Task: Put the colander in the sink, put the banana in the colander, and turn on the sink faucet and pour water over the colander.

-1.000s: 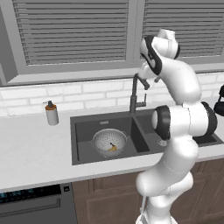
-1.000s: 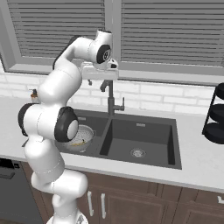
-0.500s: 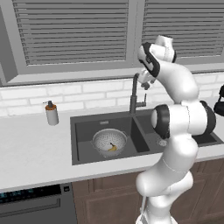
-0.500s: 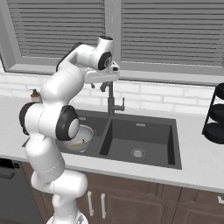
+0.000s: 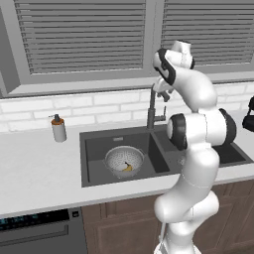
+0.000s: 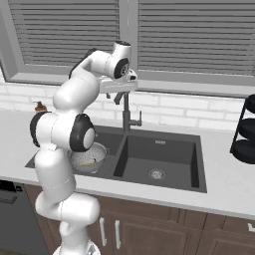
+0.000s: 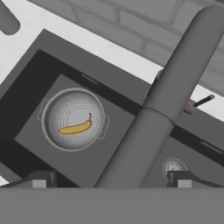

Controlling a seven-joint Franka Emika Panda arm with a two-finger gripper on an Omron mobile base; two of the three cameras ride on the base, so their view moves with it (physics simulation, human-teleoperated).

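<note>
The silvery perforated colander (image 5: 121, 158) sits in the left basin of the dark grey sink (image 5: 94, 149), and the yellow banana (image 5: 128, 167) lies inside it. The hand view looks down on the colander (image 7: 72, 111) with the banana (image 7: 76, 127) in it. The sink faucet (image 5: 150, 111) stands behind the divider between the two basins. My gripper (image 5: 163, 94) is open at the top of the faucet's gooseneck. The faucet's neck (image 7: 162, 100) runs between my fingertips (image 7: 40, 179) without touching them. Its small side lever (image 7: 203, 101) sticks out to the right. My arm partly hides the colander (image 6: 94, 155).
A white soap bottle (image 5: 58, 129) stands on the counter left of the sink. A black rack (image 6: 245, 132) stands at the counter's right end. The right basin's round drain (image 6: 157, 174) lies bare. A brick backsplash and a window sill run close behind the faucet.
My hand has come down a little and nearer to the faucet's top, its jaws still wide. The colander and banana have not moved.
</note>
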